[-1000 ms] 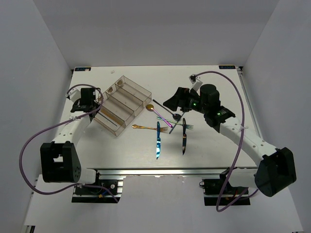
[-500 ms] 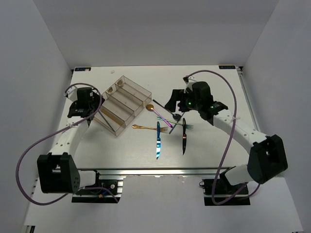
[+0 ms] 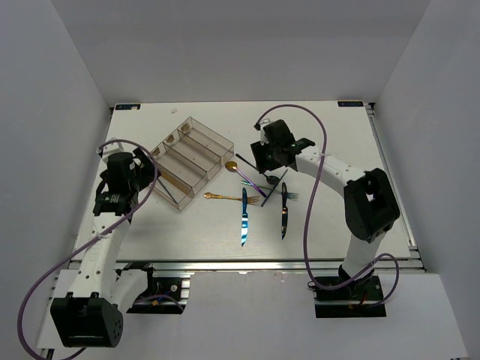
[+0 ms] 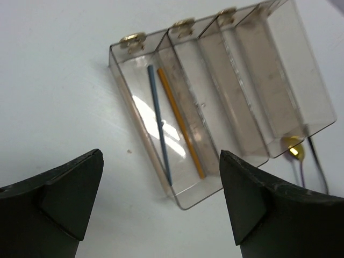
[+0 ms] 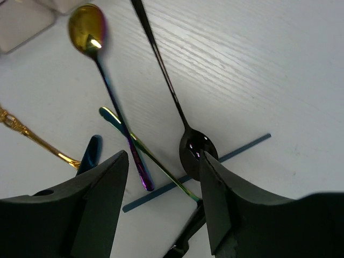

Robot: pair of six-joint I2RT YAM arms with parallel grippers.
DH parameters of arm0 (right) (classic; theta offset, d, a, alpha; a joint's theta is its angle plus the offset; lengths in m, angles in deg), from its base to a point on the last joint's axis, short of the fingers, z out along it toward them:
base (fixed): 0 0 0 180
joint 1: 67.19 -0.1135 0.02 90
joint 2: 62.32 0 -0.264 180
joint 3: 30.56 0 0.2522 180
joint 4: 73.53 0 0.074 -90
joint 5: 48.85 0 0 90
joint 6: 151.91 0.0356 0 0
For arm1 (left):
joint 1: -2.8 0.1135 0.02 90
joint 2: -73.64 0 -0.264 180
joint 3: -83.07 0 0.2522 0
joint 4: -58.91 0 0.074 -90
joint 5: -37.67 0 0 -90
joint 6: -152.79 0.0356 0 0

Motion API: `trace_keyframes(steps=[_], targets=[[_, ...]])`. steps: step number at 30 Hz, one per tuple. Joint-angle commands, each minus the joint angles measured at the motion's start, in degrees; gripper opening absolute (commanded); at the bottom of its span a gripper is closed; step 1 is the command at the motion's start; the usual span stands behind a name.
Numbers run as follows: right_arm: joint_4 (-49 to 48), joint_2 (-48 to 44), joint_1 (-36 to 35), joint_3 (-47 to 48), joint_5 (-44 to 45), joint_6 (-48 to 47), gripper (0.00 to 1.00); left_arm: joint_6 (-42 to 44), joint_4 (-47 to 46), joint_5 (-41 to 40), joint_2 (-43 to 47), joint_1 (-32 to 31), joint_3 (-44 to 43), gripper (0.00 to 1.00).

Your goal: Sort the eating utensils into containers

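Observation:
The clear containers tray [image 3: 218, 139] lies at the back left. In the left wrist view its first compartment [image 4: 141, 115] holds a blue chopstick [image 4: 160, 129] and a gold chopstick [image 4: 180, 129]. My left gripper [image 4: 161, 157] [image 3: 137, 169] hovers open and empty just short of the tray's near end. The remaining eating utensils lie mid-table. My right gripper [image 5: 164, 161] [image 3: 262, 163] hangs low over them, jaws apart, straddling a second blue chopstick [image 5: 247, 148] and a rainbow fork handle [image 5: 156, 161]. The bowl of a black spoon [image 5: 194, 146] lies below its right finger.
A gold-bowled spoon [image 5: 86, 24] with a rainbow handle lies beside the tray's far end. Toward the table's front edge lie a gold utensil [image 3: 222, 197], a blue knife [image 3: 244, 219] and a black knife [image 3: 284, 219]. White walls stand to the left, right and back.
My left gripper has opened and drawn back from the tray toward the near left. My right gripper has swung left and down onto the utensil pile, and its jaws have narrowed.

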Motion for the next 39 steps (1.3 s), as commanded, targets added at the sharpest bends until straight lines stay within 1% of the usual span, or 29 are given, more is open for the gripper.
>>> trace_keyframes(steps=[1, 2, 3, 5, 6, 9, 10, 11, 12, 13, 15, 17, 19, 20, 21, 22, 23, 24, 26, 29, 30, 34, 39], targets=[[2.73, -0.67, -0.34, 1.98, 8.91, 10.44, 0.61, 3.65, 1.89, 0.79, 1.42, 0.07, 1.83, 0.98], [1.32, -2.67, -1.48, 0.22, 11.01, 13.08, 0.62, 3.74, 1.80, 2.01, 1.50, 0.07, 2.00, 0.98], [-2.17, -3.83, -2.10, -4.06, 14.25, 17.29, 0.65, 3.74, 1.19, 2.29, 1.59, 0.07, 2.26, 0.98], [-4.14, -6.29, -3.85, -7.43, 16.91, 20.74, 0.66, 3.83, 1.54, 2.29, 1.42, 0.07, 2.00, 0.98], [-4.32, -6.91, -4.30, -9.35, 19.88, 23.98, 0.67, 3.83, 1.45, 2.38, 1.42, 0.07, 2.09, 0.98], [-4.84, -8.14, -5.35, -11.91, 24.12, 28.30, 0.67, 3.74, 1.37, 3.43, 1.50, -0.01, 2.27, 0.98], [-4.85, -8.32, -5.27, -12.18, 24.83, 30.75, 0.67, 3.74, 1.36, 3.43, 1.59, -0.01, 2.35, 0.98], [-5.02, -8.41, -5.35, -12.45, 25.10, 31.30, 0.66, 3.74, 1.36, 3.52, 1.85, -0.10, 2.36, 0.98], [-6.15, -8.58, -5.36, -12.88, 22.23, 30.52, 0.64, 3.74, 1.45, 3.43, 1.94, -0.36, 2.44, 0.98], [-10.43, -8.58, -5.36, -14.11, 19.33, 26.51, 0.64, 3.74, 1.45, 3.26, 2.12, -0.54, 2.53, 0.98], [-12.14, -7.88, -5.36, -13.60, 14.83, 23.14, 0.60, 3.74, 1.37, 3.17, 2.64, -1.15, 2.62, 0.98], [-10.39, -5.69, -5.18, -10.35, 15.25, 19.72, 0.58, 3.74, 1.45, 2.99, 2.73, -1.51, 2.62, 0.98], [-9.86, -2.37, -5.27, -5.80, 12.10, 14.37, 0.53, 3.74, 1.54, 3.08, 2.56, -2.03, 2.53, 0.98], [-8.81, -1.13, -5.18, -4.12, 11.22, 9.82, 0.46, 3.83, 1.63, 3.08, 2.56, -2.21, 2.44, 0.98], [-8.19, 0.11, -5.18, -2.45, 10.25, 7.51, 0.42, 3.92, 1.71, 3.08, 2.56, -2.47, 2.44, 0.98], [-7.49, 2.55, -5.01, -0.86, 10.33, 5.57, 0.39, 3.92, 1.72, 2.99, 2.56, -2.48, 2.36, 0.98], [-5.92, 3.80, -4.57, 2.37, 9.90, 1.64, 0.38, 3.92, 1.80, 2.90, 2.56, -2.56, 2.27, 0.98], [-4.86, 5.11, -4.30, 4.06, 8.94, 0.12, 0.36, 4.00, 1.80, 2.99, 2.82, -2.56, 2.27, 0.98], [-1.96, 8.63, -3.43, 8.62, 8.14, -3.13, 0.37, 4.09, 1.45, 3.34, 3.26, -2.65, 2.35, 0.98], [0.33, 12.41, -2.81, 12.32, 7.35, -4.90, 0.40, 4.18, 1.36, 3.61, 3.26, -2.65, 2.53, 0.98], [1.91, 13.38, -2.81, 14.42, 7.26, -7.26, 0.41, 4.18, 1.36, 3.61, 3.00, -2.56, 2.53, 0.98], [3.07, 17.07, -1.76, 16.64, 6.12, -9.91, 0.44, 4.27, 1.54, 3.61, 2.12, -2.65, 2.36, 0.98], [4.29, 19.97, 0.88, 17.43, 0.41, -10.62, 0.43, 4.36, 1.54, 3.96, 2.12, -2.65, 2.36, 0.98]])
